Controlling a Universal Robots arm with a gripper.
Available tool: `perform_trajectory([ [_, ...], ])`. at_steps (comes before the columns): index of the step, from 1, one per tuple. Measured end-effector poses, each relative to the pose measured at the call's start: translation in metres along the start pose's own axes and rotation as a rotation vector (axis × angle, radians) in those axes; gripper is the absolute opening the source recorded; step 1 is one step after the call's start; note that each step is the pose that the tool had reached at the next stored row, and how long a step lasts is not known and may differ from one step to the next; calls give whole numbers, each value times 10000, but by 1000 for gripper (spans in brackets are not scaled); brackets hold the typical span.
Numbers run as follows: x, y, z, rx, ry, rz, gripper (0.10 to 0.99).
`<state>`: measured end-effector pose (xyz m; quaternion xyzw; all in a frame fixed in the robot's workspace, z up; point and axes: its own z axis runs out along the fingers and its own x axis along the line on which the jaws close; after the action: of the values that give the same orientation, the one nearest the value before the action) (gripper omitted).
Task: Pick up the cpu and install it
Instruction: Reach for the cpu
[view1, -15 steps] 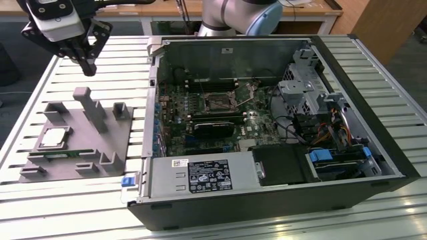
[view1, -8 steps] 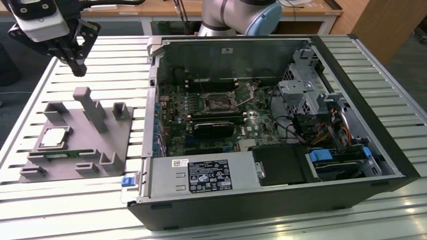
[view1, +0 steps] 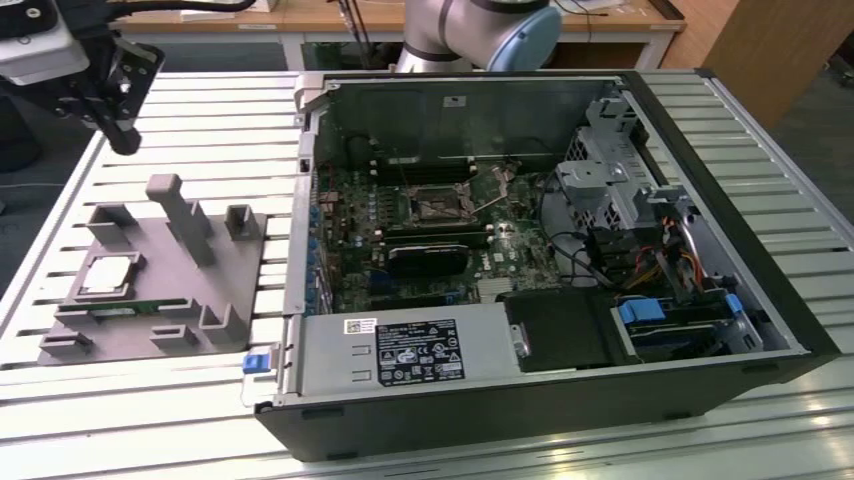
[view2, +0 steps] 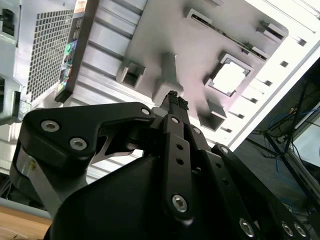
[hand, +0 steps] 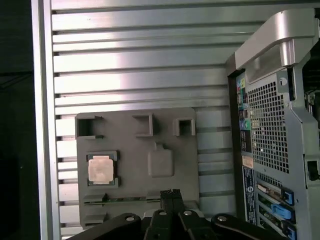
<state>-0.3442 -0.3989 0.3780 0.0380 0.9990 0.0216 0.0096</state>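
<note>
Exterior view's far left: the arm's wrist end (view1: 47, 45) hangs high over the slatted metal tabletop (view1: 200, 130), tool pointing down and tilted a little. The jaws are pressed together with nothing between them. In both wrist views the ribbed fingertips (view2: 174, 100) (hand: 170, 193) meet. They are well apart from the cpu.

Just below in that view is a grey fixture plate (view1: 247, 265) lying flat on the tabletop, with a tall upright post (view1: 180, 215) and several small brackets. The cpu (view1: 107, 275) sits flat in a square pocket of the plate, toward the exterior view's left, metal top up and untouched. It also shows in the first wrist view (hand: 100, 169) and, glaring bright, in the second (view2: 229, 78).

Centre: an open black computer case (view1: 534, 420) lies on its side just beside the plate. The motherboard (view1: 347, 230) is exposed, and the black square socket (view1: 438, 206) sits on it, well apart from the cpu. The arm's grey and blue base (view1: 467, 30) rises beyond the case.

Labels: a dark sticker with white print (view1: 414, 352) sits on the power supply, with a small white barcode tag (view1: 358, 324) just beside it – text too small to tell. A blue tab (view1: 256, 364) sits at the case corner. In the first wrist view the case's rear vent grille (hand: 267, 125) shows, with a small sticker (hand: 246, 161) and blue ports (hand: 277, 210).

Exterior view's right: a metal drive cage (view1: 601, 180), cables and a blue latch (view1: 647, 310).
</note>
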Motion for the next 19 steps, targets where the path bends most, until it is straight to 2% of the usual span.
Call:
perform_trajectory([
  [7,258,-22,-3,-1,0,-1,106],
  [19,589,-79,-3,-1,2,-1,106],
])
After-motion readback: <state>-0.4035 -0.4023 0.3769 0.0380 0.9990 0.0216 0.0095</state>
